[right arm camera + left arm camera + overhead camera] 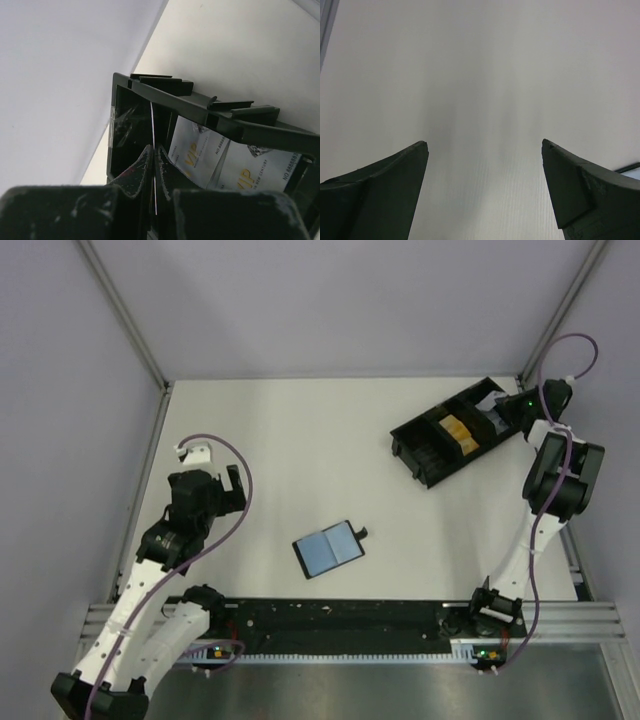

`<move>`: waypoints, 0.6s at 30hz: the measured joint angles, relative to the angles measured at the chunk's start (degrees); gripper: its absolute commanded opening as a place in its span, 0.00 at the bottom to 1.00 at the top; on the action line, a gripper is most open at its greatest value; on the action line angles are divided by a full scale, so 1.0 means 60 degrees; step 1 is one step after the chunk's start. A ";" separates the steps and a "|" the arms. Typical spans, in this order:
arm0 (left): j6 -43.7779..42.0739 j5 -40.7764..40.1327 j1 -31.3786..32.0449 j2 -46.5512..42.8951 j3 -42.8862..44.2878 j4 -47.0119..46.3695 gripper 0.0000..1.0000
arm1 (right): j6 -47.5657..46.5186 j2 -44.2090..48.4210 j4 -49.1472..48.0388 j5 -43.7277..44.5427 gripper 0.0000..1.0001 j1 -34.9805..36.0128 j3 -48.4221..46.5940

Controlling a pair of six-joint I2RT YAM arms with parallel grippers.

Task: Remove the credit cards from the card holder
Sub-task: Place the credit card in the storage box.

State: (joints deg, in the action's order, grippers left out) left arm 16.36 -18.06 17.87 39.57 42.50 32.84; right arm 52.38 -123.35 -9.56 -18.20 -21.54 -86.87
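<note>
The card holder (330, 550) lies open and flat at the table's middle, showing its blue-grey inside, with a small black tab on its right edge. No gripper touches it. My right gripper (502, 412) reaches into the right end of a long black tray (425, 445) at the back right. In the right wrist view its fingertips (154, 148) are shut on a thin credit card (151, 122) seen edge-on. Two pale cards with gold lettering (196, 150) lie in the tray beside it. An orange-yellow card (455, 430) rests in a middle compartment. My left gripper (484, 146) hangs open over bare table at the left.
The tray's black wall (200, 107) crosses the right wrist view close to the fingers. Metal frame posts (125, 315) and lilac walls enclose the table. A black rail (340, 615) runs along the near edge between the arm bases.
</note>
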 measured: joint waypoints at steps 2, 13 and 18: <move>-0.0004 -0.0011 -0.0029 0.0044 0.0000 -0.0015 0.98 | 0.0164 -0.0215 -0.0204 -0.0127 0.00 0.0007 -0.0102; -0.0007 0.0000 -0.0157 0.0138 -0.0004 -0.0047 0.98 | 0.0790 -0.0703 -0.0736 -0.0528 0.28 0.0040 -0.0284; -0.0007 0.0011 -0.0164 0.0127 -0.0004 -0.0047 0.98 | 0.0685 -0.0699 -0.0408 -0.0379 0.47 0.0062 -0.0284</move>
State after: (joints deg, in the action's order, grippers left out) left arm 16.32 -18.00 16.88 40.34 42.48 32.56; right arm 56.49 -127.55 -12.01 -20.47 -21.17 -88.58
